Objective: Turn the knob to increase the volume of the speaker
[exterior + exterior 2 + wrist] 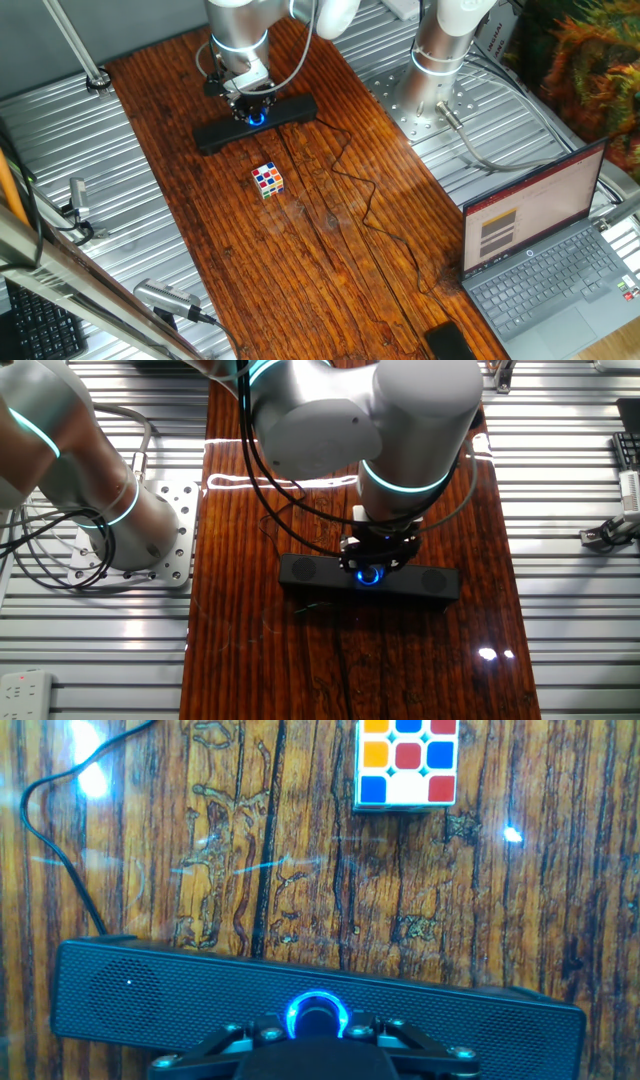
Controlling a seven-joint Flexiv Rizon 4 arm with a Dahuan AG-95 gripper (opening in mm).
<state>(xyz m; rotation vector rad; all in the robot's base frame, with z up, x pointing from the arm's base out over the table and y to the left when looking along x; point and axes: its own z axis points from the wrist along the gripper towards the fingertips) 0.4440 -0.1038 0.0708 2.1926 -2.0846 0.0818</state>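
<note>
The speaker (120, 1000) is a long flat black bar lying across the wooden table; it also shows in one fixed view (292, 113) and the other fixed view (435, 582). Its cable (45, 840) runs off one end. The knob (318, 1016), a small black dial ringed by blue light, sits at the bar's middle. My gripper (318, 1032) is straight over the knob with its jaws closed in on both sides of it. The blue glow shows between the fingers in both fixed views (257, 117) (370, 574). The fingertips themselves are mostly hidden by the hand.
A multicoloured puzzle cube (267, 179) (406, 762) lies on the table a short way in front of the speaker. An open laptop (550, 250) stands at the right on the metal bench. A second arm's base (440, 50) stands beside the table.
</note>
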